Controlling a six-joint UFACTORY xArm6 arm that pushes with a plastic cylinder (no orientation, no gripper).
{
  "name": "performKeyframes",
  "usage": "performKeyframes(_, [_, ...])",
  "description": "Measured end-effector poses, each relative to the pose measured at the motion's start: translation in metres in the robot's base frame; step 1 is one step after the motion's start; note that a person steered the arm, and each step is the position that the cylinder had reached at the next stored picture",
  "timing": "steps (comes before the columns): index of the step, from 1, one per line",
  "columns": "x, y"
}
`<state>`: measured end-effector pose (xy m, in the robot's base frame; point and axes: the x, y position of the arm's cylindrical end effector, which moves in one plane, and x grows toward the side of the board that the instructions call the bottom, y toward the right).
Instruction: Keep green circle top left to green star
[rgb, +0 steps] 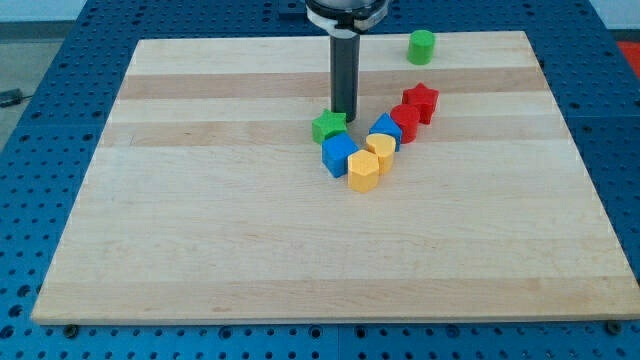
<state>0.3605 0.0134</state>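
Observation:
The green circle (421, 46) is a short cylinder near the view's top, right of centre. The green star (328, 126) lies near the board's middle, down and to the left of the circle. My tip (345, 116) stands at the star's upper right edge, touching or nearly touching it. The rod rises straight up from there to the view's top.
A cluster lies right of the star: a blue cube (339, 154), a blue block (385, 127), two yellow blocks (363, 171) (380, 149), a red block (405, 122) and a red star (421, 102). The wooden board (200, 220) sits on a blue perforated table.

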Motion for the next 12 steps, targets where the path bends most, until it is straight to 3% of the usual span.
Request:
performKeyframes(1, [-0.003, -0.003])
performKeyframes(3, [-0.055, 0.018])
performKeyframes(6, [-0.054, 0.124])
performKeyframes(7, [-0.055, 0.13])
performKeyframes(9, [-0.107, 0.189])
performKeyframes(10, [-0.153, 0.191])
performKeyframes(11, [-0.161, 0.164])
performKeyframes(12, [-0.138, 0.15])
